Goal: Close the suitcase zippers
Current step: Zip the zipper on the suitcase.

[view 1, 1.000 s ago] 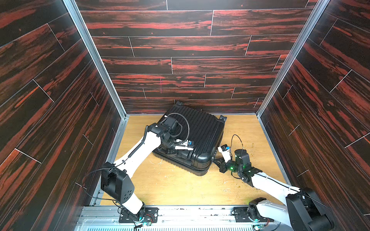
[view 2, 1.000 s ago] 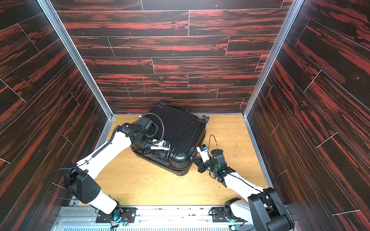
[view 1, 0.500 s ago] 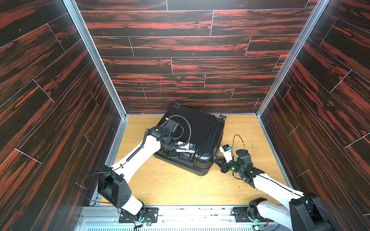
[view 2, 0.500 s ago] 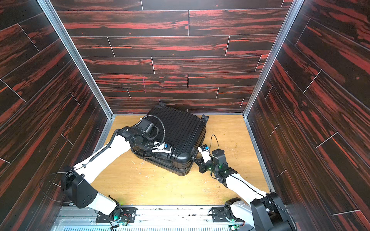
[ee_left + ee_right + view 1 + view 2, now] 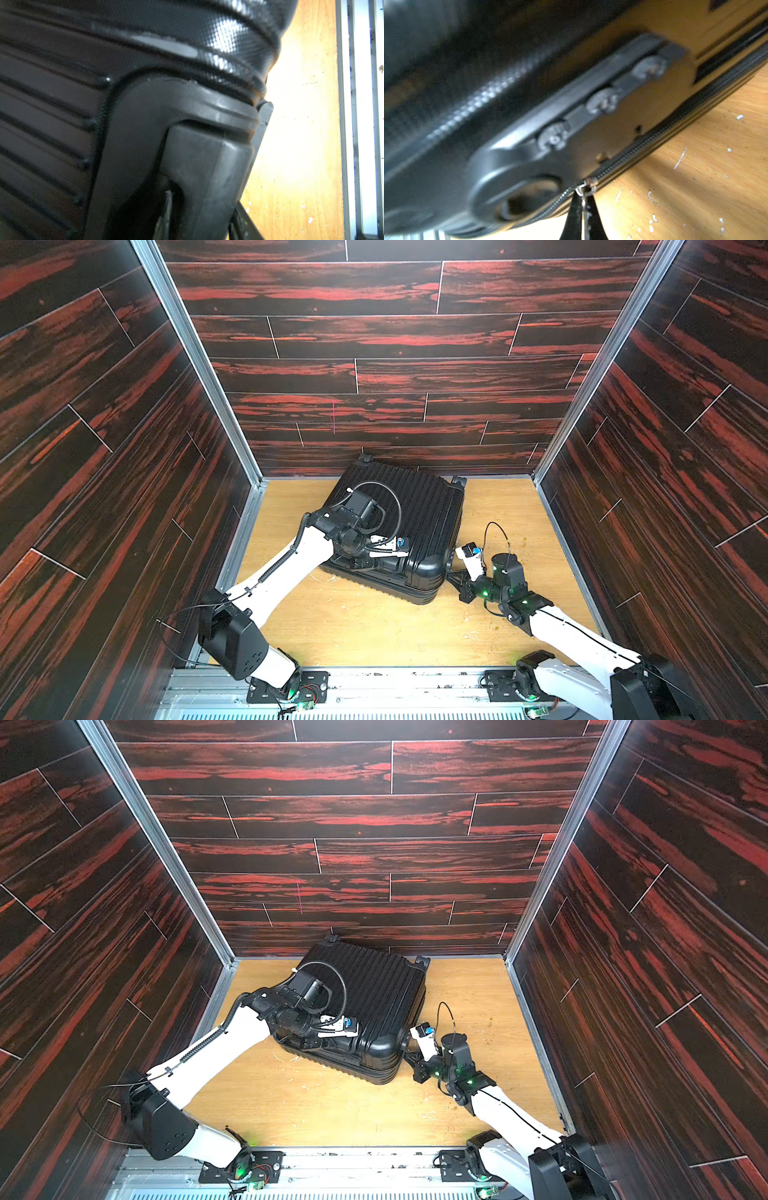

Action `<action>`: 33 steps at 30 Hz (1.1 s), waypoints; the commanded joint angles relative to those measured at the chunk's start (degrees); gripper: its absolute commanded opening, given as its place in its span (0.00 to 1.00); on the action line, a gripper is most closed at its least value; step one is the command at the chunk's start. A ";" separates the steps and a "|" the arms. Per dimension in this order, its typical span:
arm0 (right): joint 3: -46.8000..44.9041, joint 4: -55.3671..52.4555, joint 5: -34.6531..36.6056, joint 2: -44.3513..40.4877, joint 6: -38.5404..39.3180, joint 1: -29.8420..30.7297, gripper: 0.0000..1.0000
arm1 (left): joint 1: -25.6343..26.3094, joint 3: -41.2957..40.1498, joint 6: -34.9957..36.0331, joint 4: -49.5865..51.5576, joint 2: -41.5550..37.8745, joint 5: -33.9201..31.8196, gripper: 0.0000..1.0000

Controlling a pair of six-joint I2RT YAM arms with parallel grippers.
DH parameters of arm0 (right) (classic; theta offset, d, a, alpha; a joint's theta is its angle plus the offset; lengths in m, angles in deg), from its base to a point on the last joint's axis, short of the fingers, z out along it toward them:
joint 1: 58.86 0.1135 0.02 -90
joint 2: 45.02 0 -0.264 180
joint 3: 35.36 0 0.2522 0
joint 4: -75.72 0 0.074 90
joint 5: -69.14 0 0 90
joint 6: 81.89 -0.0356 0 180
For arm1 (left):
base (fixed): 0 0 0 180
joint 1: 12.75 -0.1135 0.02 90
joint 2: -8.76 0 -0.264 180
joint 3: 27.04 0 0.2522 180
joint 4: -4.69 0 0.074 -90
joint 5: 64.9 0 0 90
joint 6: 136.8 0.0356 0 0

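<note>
Closer to suitcase [image 5: 415,506] corner now, right claw [image 5: 583,204] tight on zipper pull [image 5: 586,188]; left claw [image 5: 368,563], opening unclear; bare floor [image 5: 374,635] beyond.

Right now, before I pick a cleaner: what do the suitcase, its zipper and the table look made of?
The suitcase: likely hard plastic; ribbed black shell with fine dimpled texture and glossy highlights. The zipper: fine coil teeth, perhaps nylon, on dark tape; its pull glints silver, probably metal. The table: light wood or wood-look laminate, grain visible, scuffed with white flecks.
</note>
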State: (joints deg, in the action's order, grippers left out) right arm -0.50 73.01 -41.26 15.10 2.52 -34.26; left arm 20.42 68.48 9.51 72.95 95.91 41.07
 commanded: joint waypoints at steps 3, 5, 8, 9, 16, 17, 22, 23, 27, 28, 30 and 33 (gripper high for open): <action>3.34 3.04 -9.92 -0.35 2.75 2.82 0.00 | -0.37 -0.72 -16.69 -10.38 -3.81 -15.35 0.36; 4.40 3.52 -9.86 1.12 3.06 2.99 0.00 | 0.50 -2.22 -19.05 -9.70 -5.22 -17.05 0.36; 6.49 2.56 -10.01 3.04 4.58 3.26 0.00 | 2.01 -4.56 -21.85 -7.69 -7.77 -18.38 0.36; 7.23 1.89 -9.85 3.48 5.11 3.29 0.00 | 2.55 -5.44 -22.48 -6.81 -8.86 -18.51 0.36; 10.95 0.99 -9.40 7.06 7.91 3.34 0.00 | 4.88 -10.54 -28.46 -4.16 -15.69 -15.91 0.35; 11.74 1.04 -8.94 8.07 7.91 3.32 0.00 | 4.98 -10.60 -29.27 -3.93 -15.83 -15.71 0.35; 14.19 0.92 -8.68 10.57 7.55 3.41 0.00 | 5.06 -10.65 -33.07 -6.57 -15.39 -21.68 0.36; 13.98 1.07 -8.92 10.09 7.68 3.52 0.00 | 5.06 -10.21 -33.47 -6.68 -14.84 -23.58 0.37; 13.66 -1.36 -9.39 8.46 8.27 3.52 0.00 | 5.06 -7.72 -34.23 -6.31 -11.53 -30.75 0.37; 13.54 -1.97 -9.52 8.15 8.39 3.53 0.00 | 5.06 -7.08 -34.47 -6.29 -10.73 -32.16 0.37; 12.78 -2.77 -10.38 7.48 8.51 3.61 0.00 | 5.06 -5.35 -34.78 -5.77 -8.92 -34.34 0.37; 11.48 -3.33 -10.26 6.70 8.39 3.69 0.00 | 5.06 -3.27 -35.40 -6.09 -7.93 -37.08 0.37</action>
State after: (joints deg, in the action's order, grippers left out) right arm 11.04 68.22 -42.53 25.96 9.25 -31.88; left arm 29.12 62.14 -16.43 75.94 86.47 24.96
